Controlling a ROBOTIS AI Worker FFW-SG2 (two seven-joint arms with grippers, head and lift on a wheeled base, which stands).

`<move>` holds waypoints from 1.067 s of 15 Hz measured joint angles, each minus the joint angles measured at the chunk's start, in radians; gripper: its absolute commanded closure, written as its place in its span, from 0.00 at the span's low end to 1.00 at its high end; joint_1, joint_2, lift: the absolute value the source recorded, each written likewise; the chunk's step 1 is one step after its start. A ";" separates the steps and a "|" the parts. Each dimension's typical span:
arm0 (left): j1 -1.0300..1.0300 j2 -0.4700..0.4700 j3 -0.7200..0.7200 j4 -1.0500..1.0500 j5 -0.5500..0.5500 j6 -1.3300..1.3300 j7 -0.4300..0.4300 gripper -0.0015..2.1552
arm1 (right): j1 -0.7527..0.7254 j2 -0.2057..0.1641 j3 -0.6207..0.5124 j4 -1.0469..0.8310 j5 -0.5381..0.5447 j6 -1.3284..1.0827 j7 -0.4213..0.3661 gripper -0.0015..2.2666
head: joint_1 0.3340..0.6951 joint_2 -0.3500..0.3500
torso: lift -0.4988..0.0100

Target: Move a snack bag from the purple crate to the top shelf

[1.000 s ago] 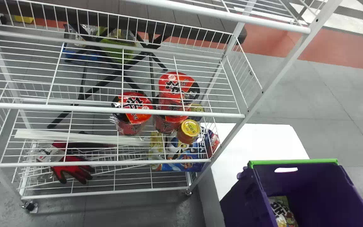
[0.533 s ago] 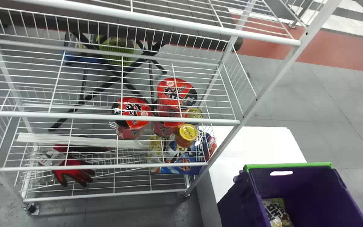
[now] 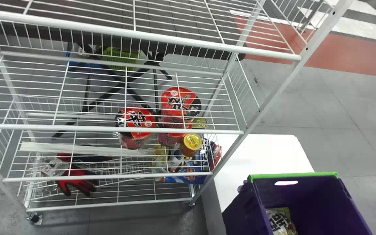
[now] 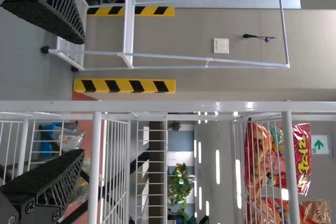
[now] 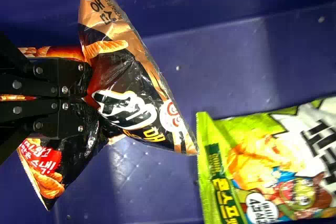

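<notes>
The right jaws were clamped on the black-and-orange snack bag (image 5: 123, 87) inside the purple crate (image 3: 300, 195), bunching its middle. It looked light, slippery, its contents probably brittle; that gathered film seemed the place to hold. The left jaws stood apart.

The left gripper (image 4: 84, 97) has black wedge-shaped fingers (image 4: 56, 181) with ribbed sides, the right gripper (image 5: 88, 83) black links (image 5: 31, 88) with silvery screws (image 5: 64, 106).
</notes>
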 measured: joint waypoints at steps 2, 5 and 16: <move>0.000 0.001 0.002 0.000 0.000 0.007 -0.007 0.03 | 0.000 0.004 0.000 0.001 0.000 -0.018 0.000 0.90 | 1.00 0.00 | 0.37; 0.000 0.001 0.007 0.001 0.001 0.012 -0.012 0.03 | 0.000 0.006 0.000 0.004 0.001 -0.035 -0.001 0.90 | 1.00 0.00 | 0.39; -0.017 0.001 0.006 0.025 0.006 0.038 -0.021 0.03 | 0.000 0.024 0.015 0.015 0.015 -0.082 -0.014 0.90 | 1.00 0.00 | 0.48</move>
